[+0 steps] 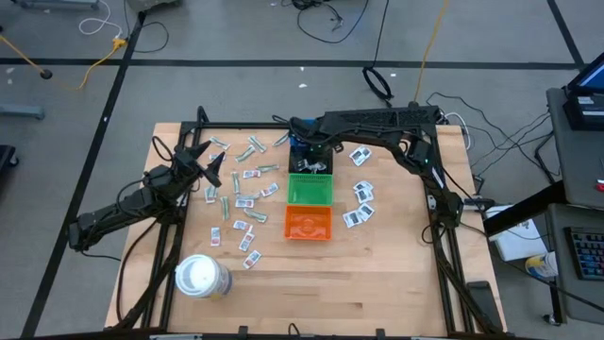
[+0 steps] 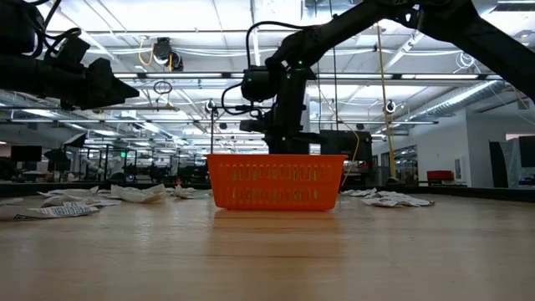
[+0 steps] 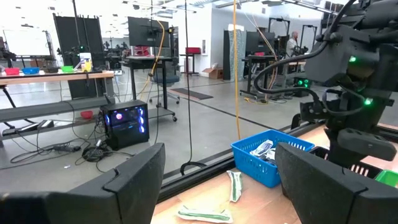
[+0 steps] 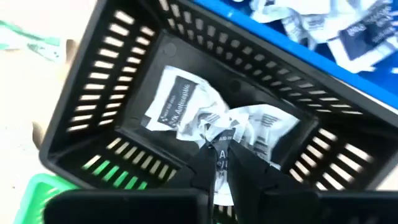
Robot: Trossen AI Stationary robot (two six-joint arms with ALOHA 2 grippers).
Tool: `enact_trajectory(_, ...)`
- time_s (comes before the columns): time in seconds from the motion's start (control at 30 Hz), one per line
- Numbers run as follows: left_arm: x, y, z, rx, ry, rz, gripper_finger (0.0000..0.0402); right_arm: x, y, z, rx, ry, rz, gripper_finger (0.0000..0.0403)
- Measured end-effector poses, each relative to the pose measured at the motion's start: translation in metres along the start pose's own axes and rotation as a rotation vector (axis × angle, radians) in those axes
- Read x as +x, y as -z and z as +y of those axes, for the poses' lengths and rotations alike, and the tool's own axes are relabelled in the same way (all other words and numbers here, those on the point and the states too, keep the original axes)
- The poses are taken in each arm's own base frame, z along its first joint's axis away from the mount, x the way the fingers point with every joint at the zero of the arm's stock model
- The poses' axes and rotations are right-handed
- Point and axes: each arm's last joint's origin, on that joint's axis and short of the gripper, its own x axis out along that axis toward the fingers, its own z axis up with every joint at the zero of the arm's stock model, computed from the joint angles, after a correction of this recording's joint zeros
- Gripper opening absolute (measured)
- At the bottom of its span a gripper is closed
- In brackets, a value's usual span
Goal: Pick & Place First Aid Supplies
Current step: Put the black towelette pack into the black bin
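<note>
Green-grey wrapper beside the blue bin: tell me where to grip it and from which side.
Grip the wrapper across its narrow width near mid-length, coming straight down from above: it lies flat on the table, long and slim, beside the blue bin. The open left gripper faces it.

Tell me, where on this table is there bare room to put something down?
The near strip of the table is bare, right of the white roll and in front of the orange bin. It is crowded left of the green bin, where packets lie scattered, and right of it around more white packets.
</note>
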Motion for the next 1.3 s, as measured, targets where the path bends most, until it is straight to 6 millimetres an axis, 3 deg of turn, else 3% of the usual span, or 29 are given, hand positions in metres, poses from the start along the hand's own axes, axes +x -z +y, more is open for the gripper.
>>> enact_trajectory(0.3,0.000,0.000,0.000,0.000,0.000,0.000,0.0305,-0.006,-0.001,0.000,-0.075,-0.011,-0.015,0.0143)
enact_trajectory(0.5,0.000,0.000,0.000,0.000,0.000,0.000,0.0306,-0.013,-0.004,-0.006,-0.237,-0.055,0.007,0.0194)
enact_trajectory(0.87,0.000,0.000,0.000,0.000,0.000,0.000,0.0306,-0.053,0.004,-0.014,-0.805,-0.108,0.018,0.0193)
enact_trajectory(1.07,0.000,0.000,0.000,0.000,0.000,0.000,0.0306,-0.064,0.013,-0.016,-1.013,-0.102,0.049,0.0195)
enact_trajectory(1.17,0.000,0.000,0.000,0.000,0.000,0.000,0.0306,-0.068,0.026,-0.012,-1.047,-0.107,0.053,0.0196)
enact_trajectory(1.3,0.000,0.000,0.000,0.000,0.000,0.000,0.0306,-0.070,0.061,-0.010,-1.122,-0.121,0.066,0.0196)
